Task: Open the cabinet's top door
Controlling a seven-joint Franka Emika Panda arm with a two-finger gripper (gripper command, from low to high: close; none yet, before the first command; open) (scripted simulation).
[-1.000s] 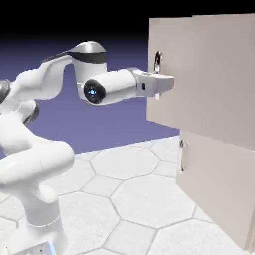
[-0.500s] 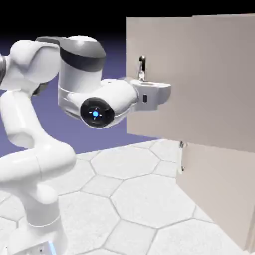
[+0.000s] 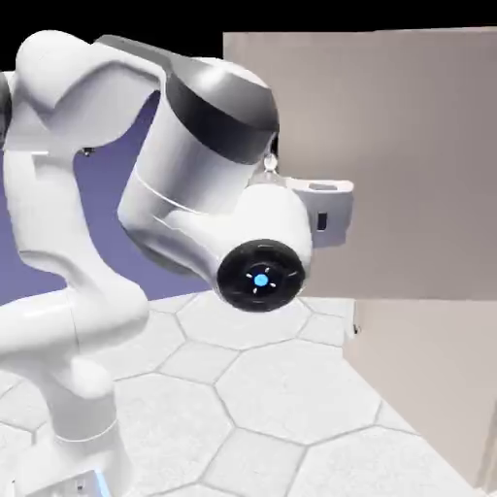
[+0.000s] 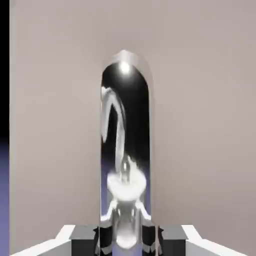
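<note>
**My gripper on the top door's handle**

In the hand view my gripper [image 4: 125,239] sits square in front of the top door [image 4: 200,125], whose flat beige panel fills nearly the whole picture. The long silver handle [image 4: 125,145] stands upright in the middle of that view, arched at its top and shiny enough to mirror my own hand. Its lower end runs down between my two fingertips [image 4: 84,235], which press in on it from either side, so I am closed on the bar with only its width between them.

From the exterior view, my gripper [image 3: 325,209] is at the face of the top door [image 3: 408,146], and my big white forearm covers most of the handle; only a small silver piece of it [image 3: 272,160] shows just above my wrist. The door stands swung out from the cabinet [image 3: 427,388], its free edge reaching well to the left past the lower panel's edge. The lower panel sits flush below it, down at the right. My arm's base stands on the hexagon-tiled floor [image 3: 243,388], at the lower left.
</note>
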